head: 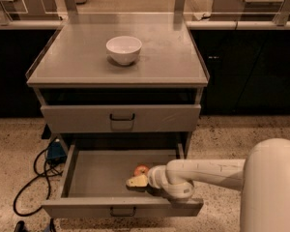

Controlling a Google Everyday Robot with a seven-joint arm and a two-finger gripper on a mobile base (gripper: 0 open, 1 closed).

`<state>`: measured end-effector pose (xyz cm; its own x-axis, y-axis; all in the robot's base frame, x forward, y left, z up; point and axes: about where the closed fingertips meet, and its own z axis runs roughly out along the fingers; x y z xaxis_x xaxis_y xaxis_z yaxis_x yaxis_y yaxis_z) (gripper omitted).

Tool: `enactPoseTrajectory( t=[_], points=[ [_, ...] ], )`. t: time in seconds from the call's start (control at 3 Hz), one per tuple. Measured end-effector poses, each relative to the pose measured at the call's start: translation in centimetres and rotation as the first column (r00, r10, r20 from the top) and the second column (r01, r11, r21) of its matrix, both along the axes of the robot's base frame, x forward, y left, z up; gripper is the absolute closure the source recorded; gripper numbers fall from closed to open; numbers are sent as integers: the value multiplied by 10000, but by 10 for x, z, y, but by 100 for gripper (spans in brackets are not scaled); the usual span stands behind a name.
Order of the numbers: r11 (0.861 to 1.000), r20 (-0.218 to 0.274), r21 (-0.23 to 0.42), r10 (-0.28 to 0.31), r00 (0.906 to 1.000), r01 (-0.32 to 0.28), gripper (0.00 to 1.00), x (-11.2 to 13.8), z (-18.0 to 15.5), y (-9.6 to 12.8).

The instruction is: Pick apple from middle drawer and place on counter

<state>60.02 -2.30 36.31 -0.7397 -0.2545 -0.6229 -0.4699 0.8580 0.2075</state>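
Observation:
The middle drawer [94, 178] is pulled open below the closed upper drawer [121, 118]. The small red apple [141, 170] lies on the drawer floor, right of centre. My gripper [136, 181] reaches into the drawer from the right on a white arm; its pale fingertip sits just in front of and below the apple, close to it or touching. The counter [77, 62] is the grey cabinet top above.
A white bowl [123, 49] stands on the counter, back centre. A blue box with black cables [41, 166] lies on the speckled floor left of the cabinet. Dark cabinets stand to both sides, other tables behind.

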Motion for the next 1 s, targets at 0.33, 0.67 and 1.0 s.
enactPoseTrajectory(
  t=[0.33,0.67,1.0],
  points=[
    [10000,0,0,0,10000,0,19,0,0,0],
    [10000,0,0,1,10000,-1,42,0,0,0],
    [10000,0,-1,-1,10000,1,66,0,0,0]
  ],
)
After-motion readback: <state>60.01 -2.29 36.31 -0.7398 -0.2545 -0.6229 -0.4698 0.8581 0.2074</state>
